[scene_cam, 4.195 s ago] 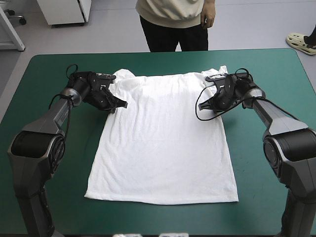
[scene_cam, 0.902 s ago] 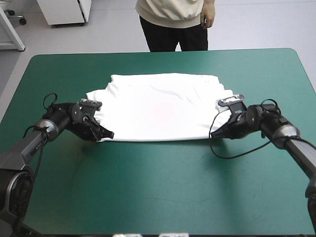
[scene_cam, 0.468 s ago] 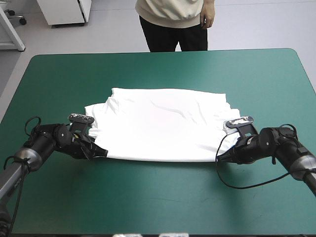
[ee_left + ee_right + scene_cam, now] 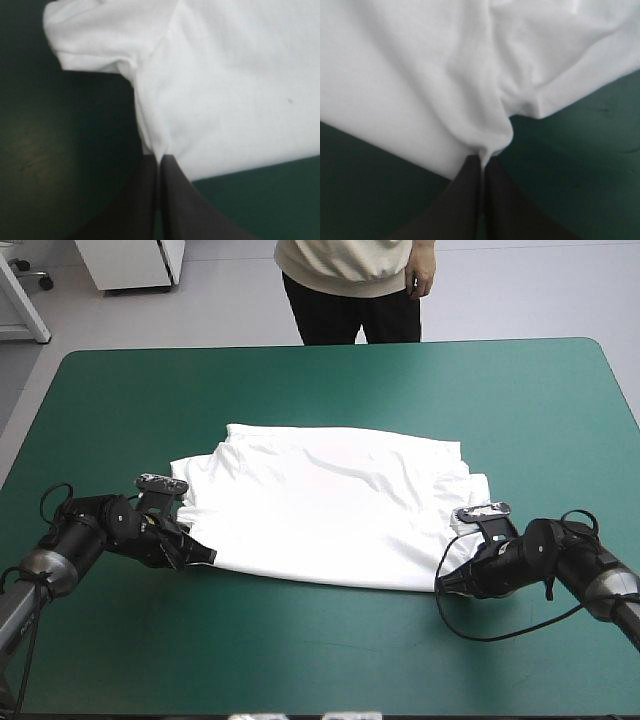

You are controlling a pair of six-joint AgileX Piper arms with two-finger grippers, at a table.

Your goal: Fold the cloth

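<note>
Nearest the robot, the teal-green covered tabletop (image 4: pixel 320 650) lies bare in a wide strip, smooth and matt, with a faint sheen in places. Both arms reach low over it, one from each side, so there are two claws in all. The left claw (image 4: pixel 205 555), two broad black fins, is clenched to a single point on the near left corner of the one white short-sleeved fabric T-shirt (image 4: pixel 330 500). In the left wrist view the fins meet in a narrow arch, with a pinch of white cloth drawn into a small pucker between their tips. The right claw (image 4: pixel 446 583) is likewise clamped on the near right corner. Its own wrist view shows the fabric gathered into a soft ridge that runs down into the closed tips. Whether the claws touch the cover or hang just above it, I cannot tell.

The T-shirt lies doubled over in the middle of the tabletop as a broad band, wider than it is deep, spanning the gap between the two claws. Its near edge slants slightly, coming closer to the robot toward the right claw. A short sleeve (image 4: pixel 192 468) pokes out on the left side just beyond the left claw, and bunched layers show at the right end. Low wrinkles cross the upper layer. Beyond the T-shirt, bare teal-green cover runs to the rounded far edge.
</note>
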